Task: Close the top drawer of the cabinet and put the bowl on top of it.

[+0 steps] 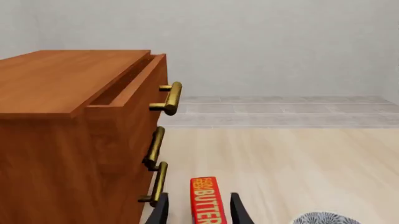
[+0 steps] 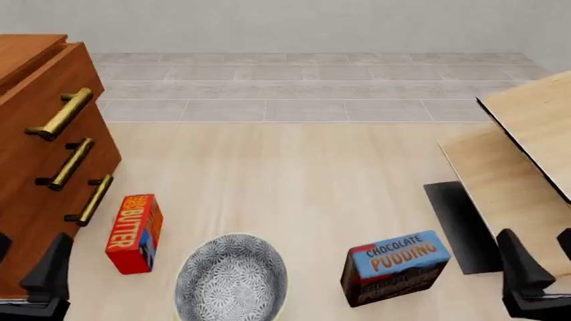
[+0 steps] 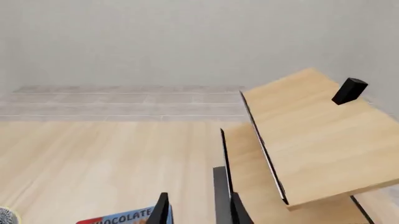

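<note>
The reddish-brown cabinet (image 2: 23,200) stands at the left of the front view. Its top drawer (image 2: 55,85) juts out past the two lower fronts, and the left wrist view shows a gap behind the drawer front (image 1: 132,119) and its brass handle (image 1: 169,98). The grey floral bowl (image 2: 232,277) sits on the table near the front, between the arms. My left gripper (image 2: 25,264) hangs open in front of the cabinet's lower part, holding nothing. My right gripper (image 2: 544,257) is open at the far right, also holding nothing.
A red butter box (image 2: 134,233) lies between cabinet and bowl. A blue chocolate pudding box (image 2: 394,266) stands right of the bowl. Pale wood boards (image 2: 526,147) with a black strip (image 2: 459,227) fill the right side. A small black block (image 3: 349,91) rests on the upper board.
</note>
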Controlling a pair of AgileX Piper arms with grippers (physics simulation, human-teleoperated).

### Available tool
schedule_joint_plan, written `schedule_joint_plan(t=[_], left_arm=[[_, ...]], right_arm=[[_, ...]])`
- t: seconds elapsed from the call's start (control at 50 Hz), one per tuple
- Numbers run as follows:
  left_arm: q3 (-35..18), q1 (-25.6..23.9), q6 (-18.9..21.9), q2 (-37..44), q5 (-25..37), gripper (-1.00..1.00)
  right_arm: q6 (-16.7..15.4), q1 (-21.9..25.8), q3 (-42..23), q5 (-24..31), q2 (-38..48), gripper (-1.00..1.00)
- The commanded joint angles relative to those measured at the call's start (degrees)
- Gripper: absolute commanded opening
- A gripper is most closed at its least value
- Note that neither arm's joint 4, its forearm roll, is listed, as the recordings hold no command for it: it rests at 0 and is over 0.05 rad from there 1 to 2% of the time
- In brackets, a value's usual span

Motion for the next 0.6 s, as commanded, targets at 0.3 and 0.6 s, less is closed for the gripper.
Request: schedule_joint_plan(t=[0.3,0.6], left_arm=[[-1.38,-1.88,1.37,0.26,0.49,1.0],[-1.5,-4.49,1.51,10.29,-9.63,1.0]], right_arm=[[-0.19,-1.6,2.92,-3.38,-3.0,1.0],[-0.24,-1.72,2.95,-3.4,-3.04,1.0]])
